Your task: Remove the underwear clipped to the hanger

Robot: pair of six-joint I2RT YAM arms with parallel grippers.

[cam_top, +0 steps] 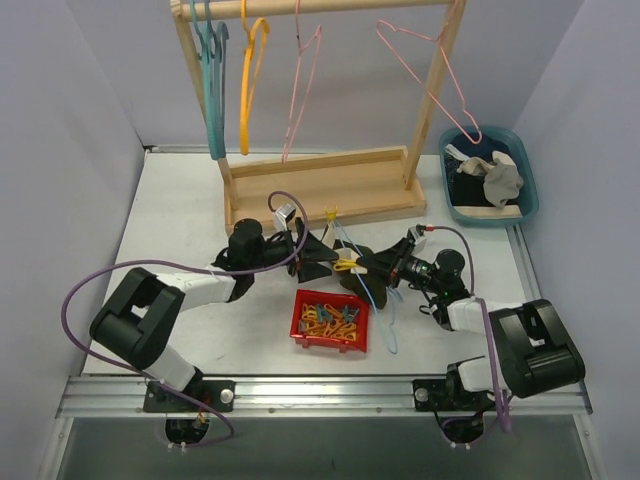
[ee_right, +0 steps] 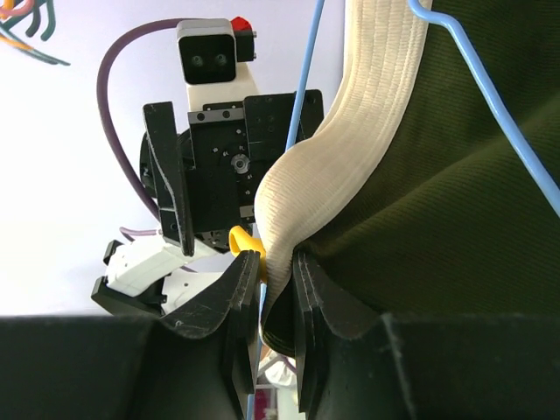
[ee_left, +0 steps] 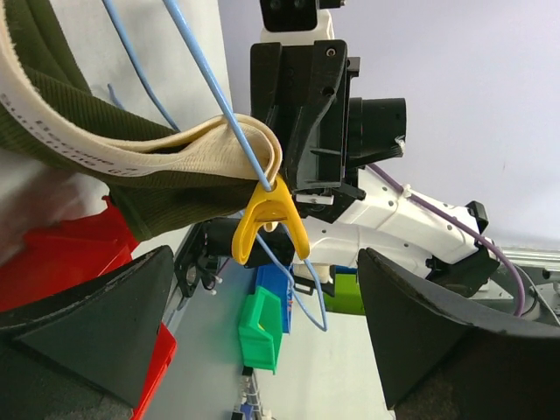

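Observation:
The dark olive underwear [ee_right: 437, 175] with a pale waistband [ee_right: 359, 114] hangs on a blue wire hanger [cam_top: 383, 310] that lies low over the table centre. A yellow clip [ee_left: 267, 214] pins the waistband to the hanger wire. My right gripper [ee_right: 276, 262] is shut on the waistband just beside the clip. My left gripper [ee_left: 264, 255] is open wide, facing the clip, with the clip's handles between its fingers and not touched. In the top view the two grippers, left [cam_top: 318, 258] and right [cam_top: 372, 265], meet around the clip [cam_top: 345, 265].
A red tray [cam_top: 300, 318] of loose clips sits just in front of the grippers. A blue basin [cam_top: 530, 190] at the back right holds grey-beige underwear [cam_top: 500, 178] and dark cloth. A wooden rack [cam_top: 320, 185] with several empty hangers stands behind.

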